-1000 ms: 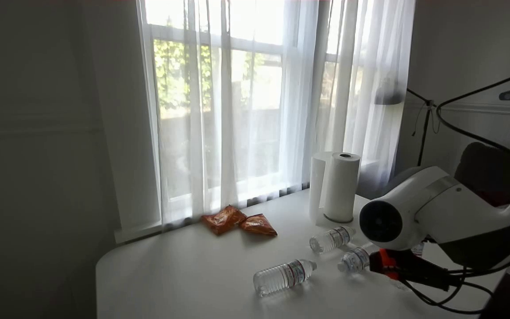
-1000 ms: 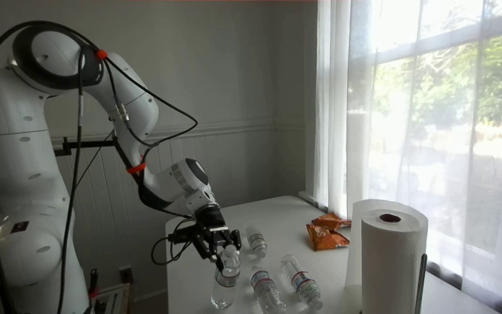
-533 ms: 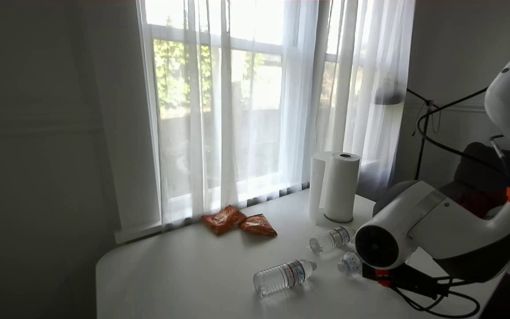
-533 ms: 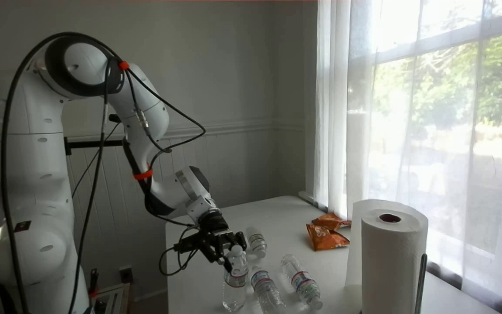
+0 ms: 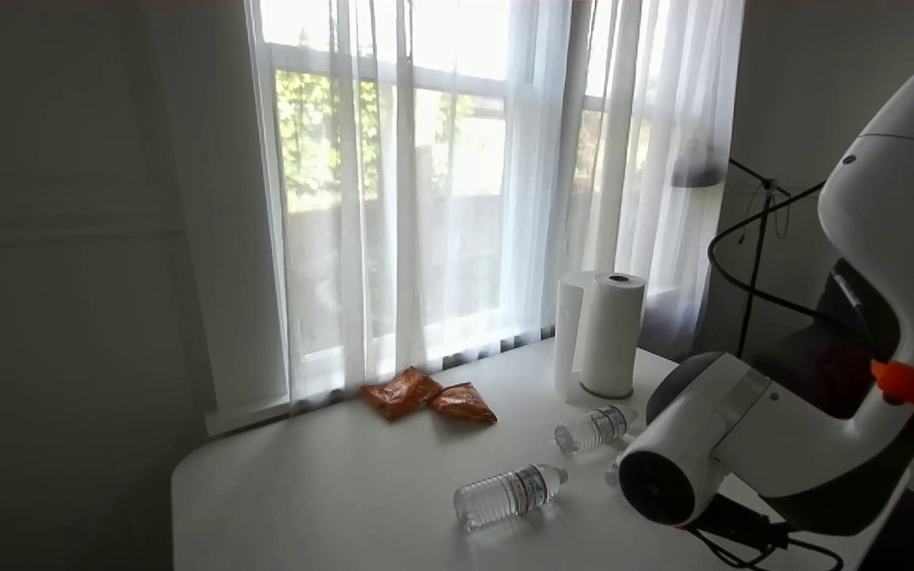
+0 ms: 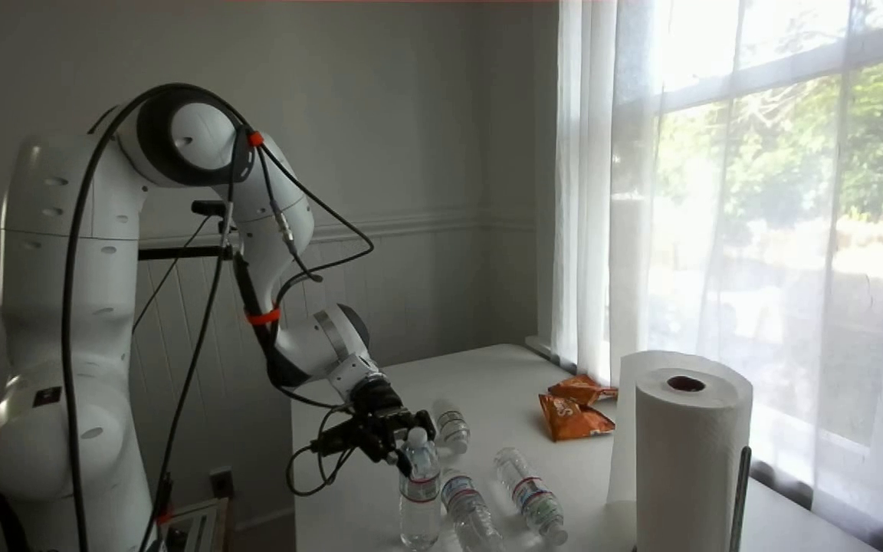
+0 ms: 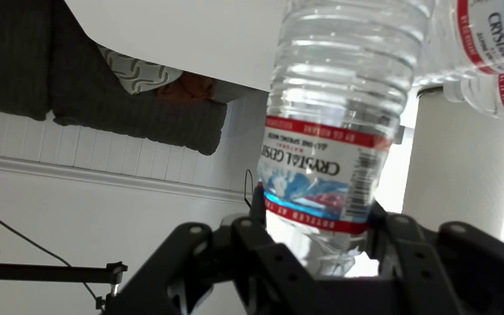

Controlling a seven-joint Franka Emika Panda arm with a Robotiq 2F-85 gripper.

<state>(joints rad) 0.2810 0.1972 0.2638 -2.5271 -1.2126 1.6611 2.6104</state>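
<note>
My black gripper [image 6: 414,443] is shut on a clear, labelled water bottle [image 6: 420,510]. In the wrist view, the gripper's fingers [image 7: 317,212] press both sides of the held bottle [image 7: 328,162] at the label's edge. The held bottle stands upright; I cannot tell whether its base touches the table. A second bottle [image 6: 472,510] lies on its side close beside it, and a third bottle [image 6: 531,494] lies further right. Another bottle [image 6: 451,425] lies behind the gripper. In an exterior view, the arm hides the gripper and the held bottle.
A paper towel roll [image 5: 614,337] stands on the white table [image 5: 330,507] by the curtained window; it also shows in an exterior view [image 6: 690,460]. Two orange snack bags [image 5: 401,392] lie by the window. A dark sofa [image 7: 138,113] shows beyond the table edge.
The arm has moved forward over the table, and the gripper and upright bottle have shifted right together toward the lying bottles, more slowly in the last half second. The other bottles stay still.
</note>
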